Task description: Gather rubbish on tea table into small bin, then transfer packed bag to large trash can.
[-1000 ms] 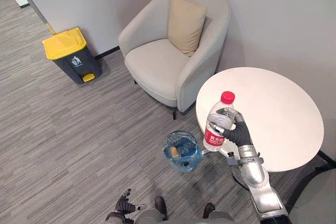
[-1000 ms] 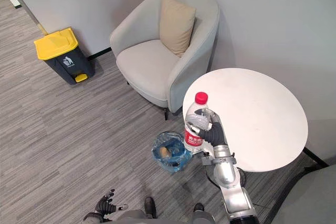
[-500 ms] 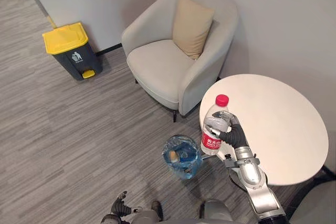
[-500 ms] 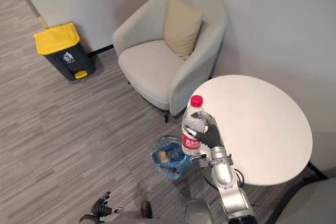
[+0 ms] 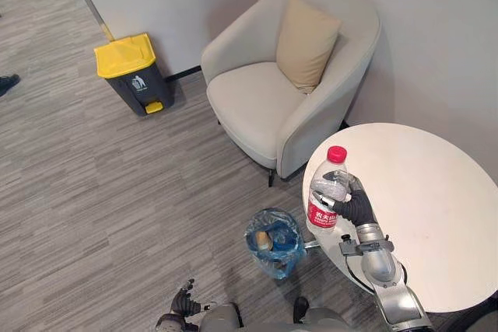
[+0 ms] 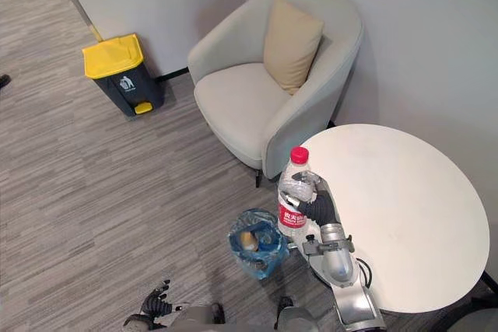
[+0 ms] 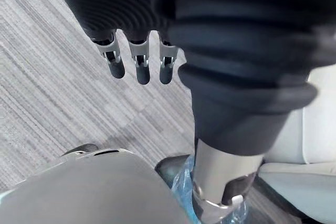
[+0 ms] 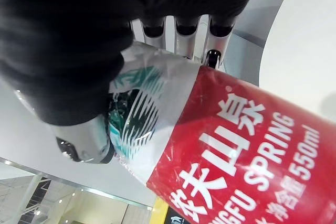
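My right hand [image 5: 354, 206] is shut on a clear plastic bottle [image 5: 327, 190] with a red cap and red label, held upright above the left edge of the round white tea table [image 5: 436, 215]. In the right wrist view the fingers [image 8: 181, 30] curl round the bottle [image 8: 231, 140]. Just left of the table, on the floor, stands the small bin [image 5: 275, 242] lined with a blue bag, with some rubbish inside. The large grey trash can [image 5: 132, 75] with a yellow lid stands by the far wall. My left hand [image 7: 136, 61] hangs low at my side with fingers relaxed.
A light grey armchair [image 5: 288, 91] with a beige cushion [image 5: 307, 43] stands behind the table, close to its rim. Grey striped carpet stretches between the small bin and the trash can. A person's shoe [image 5: 6, 82] shows at the far left edge.
The camera has shifted, so the whole scene sits further right and lower. My right hand still holds the bottle upright over the table's left edge, with no clear move relative to the table.
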